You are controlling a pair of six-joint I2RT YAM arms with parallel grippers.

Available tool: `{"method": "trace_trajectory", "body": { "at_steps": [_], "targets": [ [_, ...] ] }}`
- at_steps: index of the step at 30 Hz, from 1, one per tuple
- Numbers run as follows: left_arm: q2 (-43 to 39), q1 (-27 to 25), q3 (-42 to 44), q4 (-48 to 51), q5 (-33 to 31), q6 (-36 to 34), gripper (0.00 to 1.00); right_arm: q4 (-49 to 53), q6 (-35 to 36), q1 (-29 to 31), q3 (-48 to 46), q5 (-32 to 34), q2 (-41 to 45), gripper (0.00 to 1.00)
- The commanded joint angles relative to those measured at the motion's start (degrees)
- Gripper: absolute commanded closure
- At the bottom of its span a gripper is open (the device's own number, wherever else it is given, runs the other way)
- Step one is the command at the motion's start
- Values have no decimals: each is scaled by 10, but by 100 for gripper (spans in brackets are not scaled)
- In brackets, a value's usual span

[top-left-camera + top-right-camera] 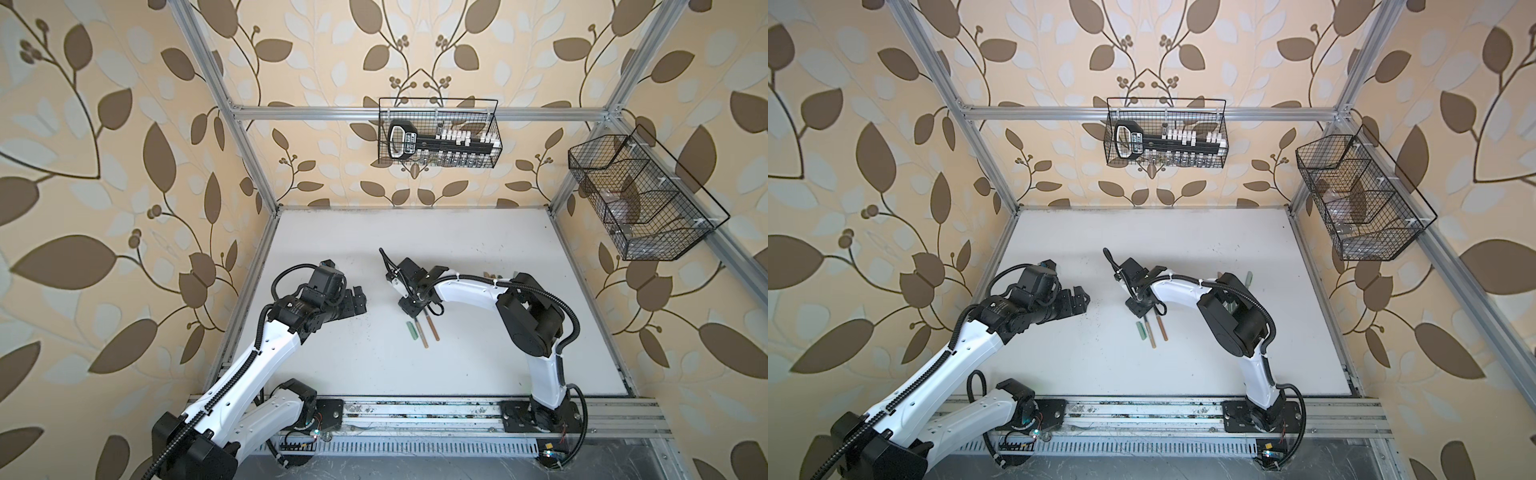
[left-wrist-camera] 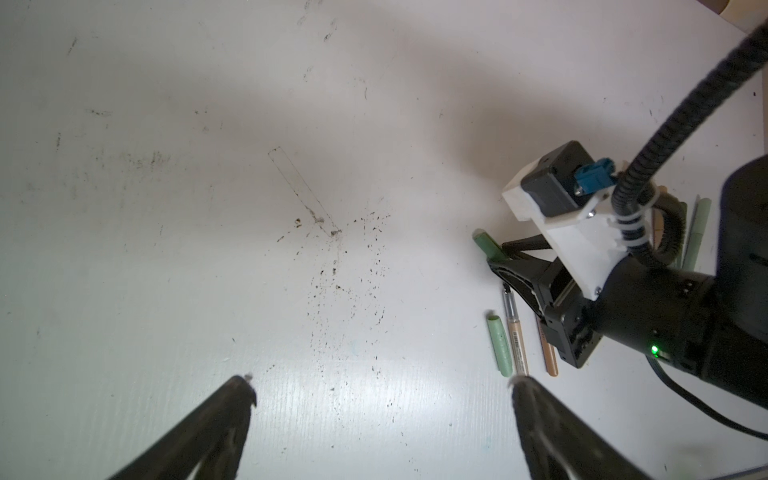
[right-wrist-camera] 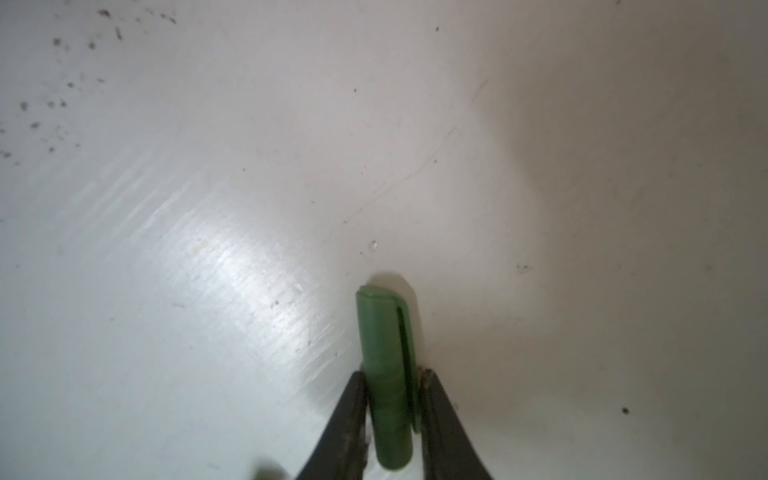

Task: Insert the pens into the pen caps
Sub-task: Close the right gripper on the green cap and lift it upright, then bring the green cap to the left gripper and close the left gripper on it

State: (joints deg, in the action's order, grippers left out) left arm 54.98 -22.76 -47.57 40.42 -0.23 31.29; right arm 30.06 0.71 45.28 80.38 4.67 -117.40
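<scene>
Gripping: the dark green cap [image 3: 384, 340] sits between the fingers of the right gripper [image 3: 393, 373], both touching its sides, with the clip toward one finger.
Cap position: mid-table, low over the white table [image 1: 374, 232]; I cannot tell whether it is lifted or resting.
Neighbours: a mint cap [image 2: 498, 347] and two tan pens [image 2: 516, 343] lie side by side just beside that gripper; pale pens [image 2: 700, 232] are partly hidden behind the arm.
Left gripper [image 2: 382, 388]: jaws wide apart, empty, over bare table, well apart from the pens.
Doing it well: make sure the squeeze is firm and centred before raising, since the clip could let the round cap roll or pivot. Lift straight up, keep the cap level, and present its open end so a pen can enter along one axis.
Risk: brushing the pens lying next to it.
</scene>
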Motion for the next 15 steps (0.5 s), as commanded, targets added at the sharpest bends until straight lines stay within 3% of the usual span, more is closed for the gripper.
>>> {"method": "trace_trajectory", "body": {
  "at_steps": [1, 8, 15],
  "targets": [
    [4, 6, 1, -19, 12, -3, 1, 35, 5, -12, -36, -3, -21, 81],
    [10, 6, 22, -75, 63, 0, 1, 3, 4, -29, -48, -23, -6, 90],
    [22, 6, 53, -178, 147, 15, 1, -69, 9, -41, -83, -55, 74, 91]
  ]
}}
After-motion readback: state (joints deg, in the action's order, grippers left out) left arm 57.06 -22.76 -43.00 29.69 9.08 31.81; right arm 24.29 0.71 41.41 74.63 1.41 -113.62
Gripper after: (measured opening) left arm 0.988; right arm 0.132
